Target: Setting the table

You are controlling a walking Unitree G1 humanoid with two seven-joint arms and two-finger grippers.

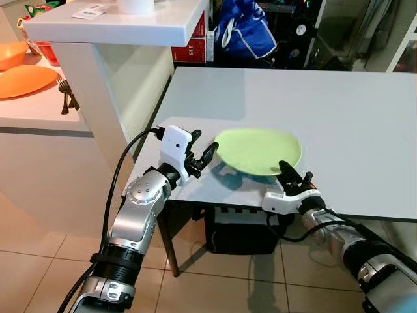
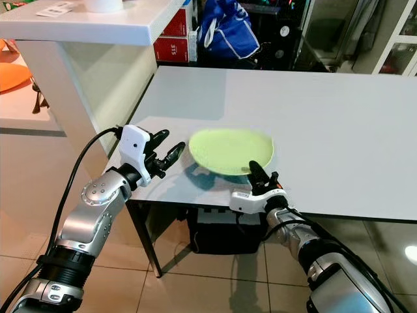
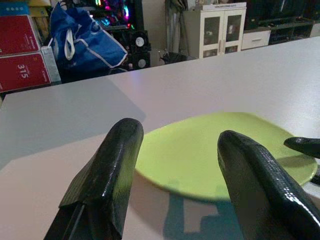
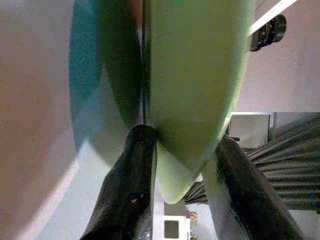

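Right gripper point(image 1: 293, 175) fingers open around green plate point(image 1: 257, 150) rim, above tabletop point(image 1: 339, 111); left gripper point(image 1: 202, 156) fingers wide. Plate unplaced, cutlery point(image 1: 65, 95) unfetched.

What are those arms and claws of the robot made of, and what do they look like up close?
Both arms are jointed silver metal tubes with black bands and round joint caps. Black cables run loosely alongside them. Each wrist carries a white plastic block. The left gripper and the right gripper each have two long, glossy black fingers.

The left gripper point(image 1: 203, 158) is held open, arm bent; the right gripper point(image 1: 294, 175) is open around something.
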